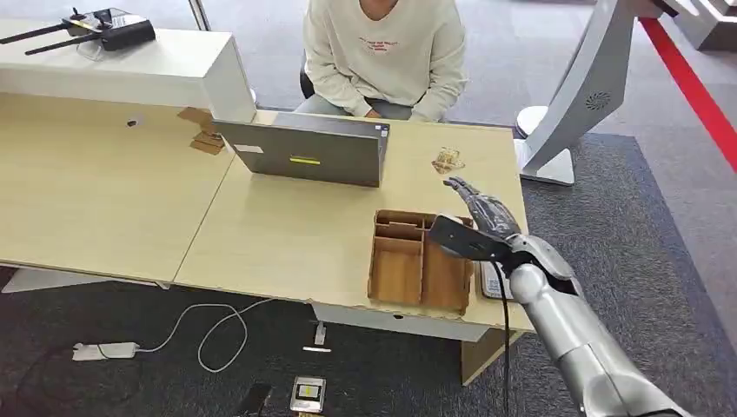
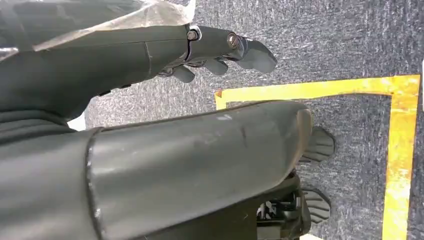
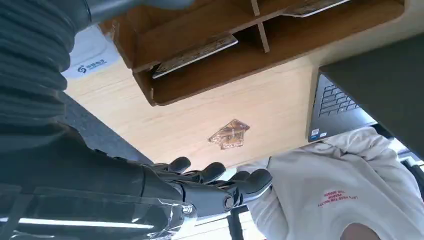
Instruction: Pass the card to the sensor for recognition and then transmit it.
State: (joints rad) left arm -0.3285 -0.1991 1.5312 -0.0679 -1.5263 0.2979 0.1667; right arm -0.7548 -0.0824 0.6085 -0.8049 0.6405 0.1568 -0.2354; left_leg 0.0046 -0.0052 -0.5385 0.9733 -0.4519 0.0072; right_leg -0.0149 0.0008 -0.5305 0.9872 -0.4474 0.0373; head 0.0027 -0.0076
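A card is seen in the right wrist view as a thin, pale, flat rectangle with a slightly mottled face, lying tilted in a compartment of the wooden organiser tray, one edge propped against a divider; a second card of the same pale look is partly seen in a neighbouring compartment. The right hand is held above the tray's far right part in the head view, its dark fingers stretched out and slightly apart, and nothing is held in it. The left hand is seen in the left wrist view hanging over grey carpet crossed by yellow floor tape, its fingers extended with only a light curl and nothing between them. Just beside the tray's right edge, near the table's front corner, a small white device with printed markings is lain flat on the light wooden table. Beyond the right hand, a small golden house-shaped ornament is placed on the tabletop. Further back, an open grey laptop is stood with its lid turned toward the robot, and a person in a cream sweatshirt is seated behind it. A white cable and adapter are laid on the carpet under the table.
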